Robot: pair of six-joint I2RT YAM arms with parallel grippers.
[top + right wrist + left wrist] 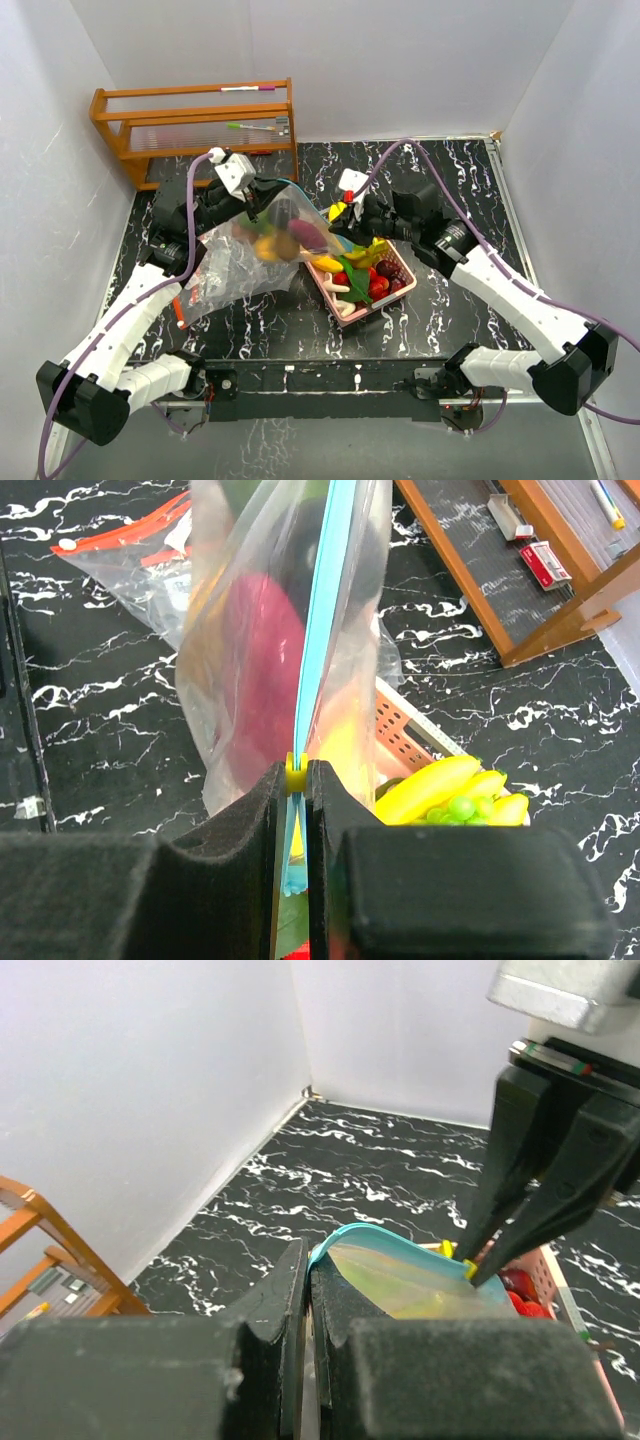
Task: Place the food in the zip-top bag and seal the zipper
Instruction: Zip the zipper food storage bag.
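Black marble counter (450, 180), white walls all round. Your left claw (308, 1260) is pinched tight on the blue zipper edge of the zip-top bag (240, 265), which hangs just left of the pink tray (385, 303). Your right claw (295, 780) is clamped on the bag's yellow slider (295, 768), over the tray's left end. Some food (275, 245) is in the bag, and the banana bunch (445, 788) sits in the tray.

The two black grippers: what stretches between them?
The light-blue zipper strip of the clear plastic zip-top bag, pinched by the left gripper at one end and the right gripper at the other; the left wrist view shows it.
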